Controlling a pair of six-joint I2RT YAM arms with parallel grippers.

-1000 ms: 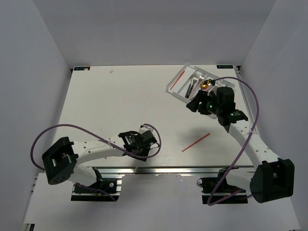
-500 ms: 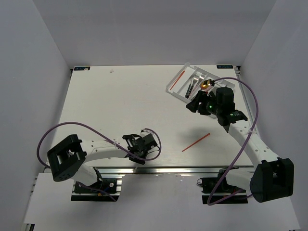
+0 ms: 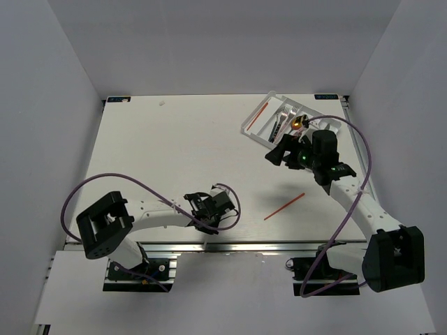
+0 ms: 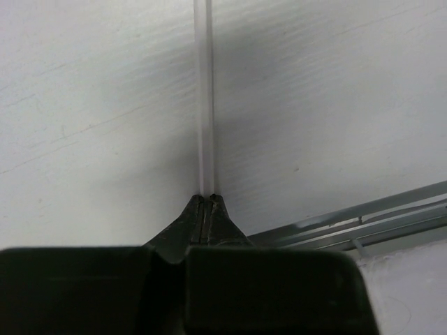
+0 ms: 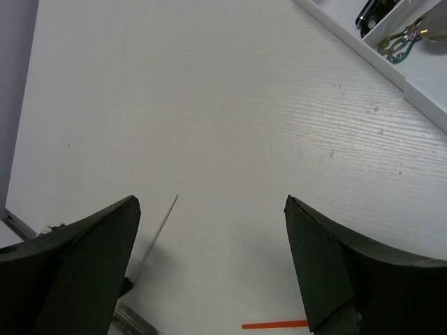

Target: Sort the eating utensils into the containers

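Left arm's job right now is getting the pale chopstick off the table (image 3: 174, 153) and over to the tray (image 3: 251, 132). The tray sits at the far right corner, well apart from the stick.

The left gripper (image 4: 208, 202) is pinched fully shut on the pale chopstick (image 4: 204, 105), right at one end. It's down near the front edge, just beside the metal rail (image 4: 349, 225), and the rest of the stick lies flat on the table pointing away. An end grab like that is going to be floppy imo. I'd lift slow, keep the wrist level so the stick doesn't pivot out of the tips, and carry it lined up lengthwise with the compartments. Best bet looks like the leftmost slot, where the binned red chopstick (image 3: 257, 115) already lies.

The right gripper (image 5: 209, 209) is spread wide with nothing in it, hovering just in front of the tray, so watch for the arms crowding each other there. The loose red chopstick (image 3: 284, 206) is on the table between the two arms, not sorted yet.

Versus a second ago: the left arm has pulled its elbow in and slid the wrist a bit right and closer to the front edge. Its jaws went from partly open to clamped. The right gripper backed slightly left off the tray and opened wider. The loose red chopstick hasn't budged
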